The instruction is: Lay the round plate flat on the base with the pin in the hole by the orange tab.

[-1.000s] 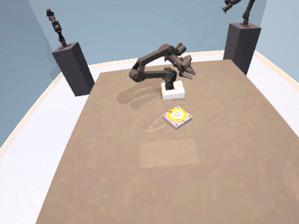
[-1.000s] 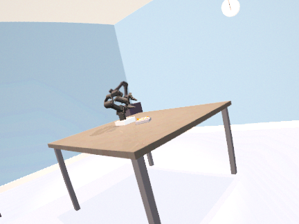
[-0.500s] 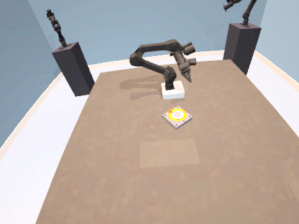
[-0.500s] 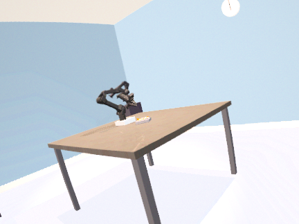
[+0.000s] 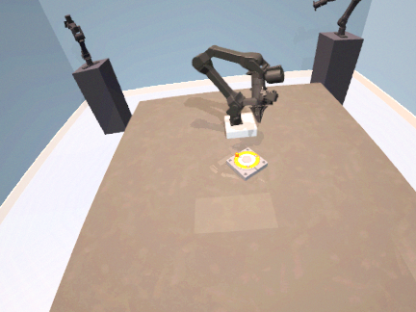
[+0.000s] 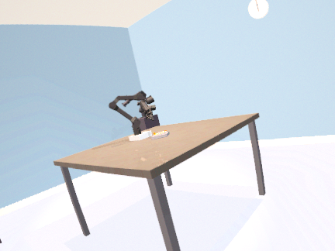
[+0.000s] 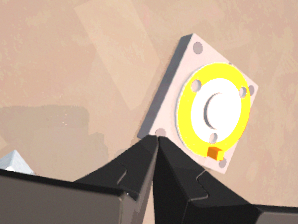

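The round plate [image 5: 241,159] [image 6: 163,132] [image 7: 187,120], yellow with a white middle, sits around the post [image 7: 224,111] on the square grey base [image 5: 241,170] [image 7: 187,70]. Its orange tab [image 5: 237,155] [image 7: 215,153] points toward the robot side, near a base corner. A hole [image 7: 213,137] shows just inward of the tab. I cannot make out the pin, nor tell whether the plate lies flat. My gripper [image 5: 260,120] [image 7: 155,145] is shut and empty. It hangs above the table on the robot's side of the base, apart from the plate.
The white mounting block [image 5: 241,130] [image 6: 140,136] of the arm stands close behind the base. A paler rectangle [image 5: 236,213] is marked on the table in front. Two dark pedestals [image 5: 103,96] [image 5: 337,63] with other arms stand beyond the table.
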{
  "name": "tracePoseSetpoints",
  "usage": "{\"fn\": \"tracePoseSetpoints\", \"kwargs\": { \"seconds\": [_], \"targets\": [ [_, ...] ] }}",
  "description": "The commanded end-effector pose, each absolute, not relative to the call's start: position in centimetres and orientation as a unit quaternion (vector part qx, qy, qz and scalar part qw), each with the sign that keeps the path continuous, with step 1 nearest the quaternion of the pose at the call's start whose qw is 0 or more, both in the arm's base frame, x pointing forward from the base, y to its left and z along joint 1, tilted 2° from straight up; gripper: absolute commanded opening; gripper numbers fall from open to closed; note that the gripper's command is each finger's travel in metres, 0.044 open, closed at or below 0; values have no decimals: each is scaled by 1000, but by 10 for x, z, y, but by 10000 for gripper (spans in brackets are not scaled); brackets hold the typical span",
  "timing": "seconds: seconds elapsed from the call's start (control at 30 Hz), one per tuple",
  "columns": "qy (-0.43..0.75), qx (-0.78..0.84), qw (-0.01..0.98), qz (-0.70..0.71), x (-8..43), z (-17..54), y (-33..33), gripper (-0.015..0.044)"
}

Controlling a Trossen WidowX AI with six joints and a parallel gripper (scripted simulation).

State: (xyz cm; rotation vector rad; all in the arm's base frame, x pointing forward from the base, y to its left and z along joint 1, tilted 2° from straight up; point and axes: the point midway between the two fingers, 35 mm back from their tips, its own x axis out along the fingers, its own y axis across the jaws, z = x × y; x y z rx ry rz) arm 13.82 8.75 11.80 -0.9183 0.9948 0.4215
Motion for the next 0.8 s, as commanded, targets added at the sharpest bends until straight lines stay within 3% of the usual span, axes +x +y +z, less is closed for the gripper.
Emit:
{"fn": "tracePoseSetpoints", "kwargs": {
  "seconds": [0.0,0.77],
  "targets": [
    [513,-376,755,159,151,114,80,0],
    [700,-30,713,-16,221,84,-9,0]
  ]
}}
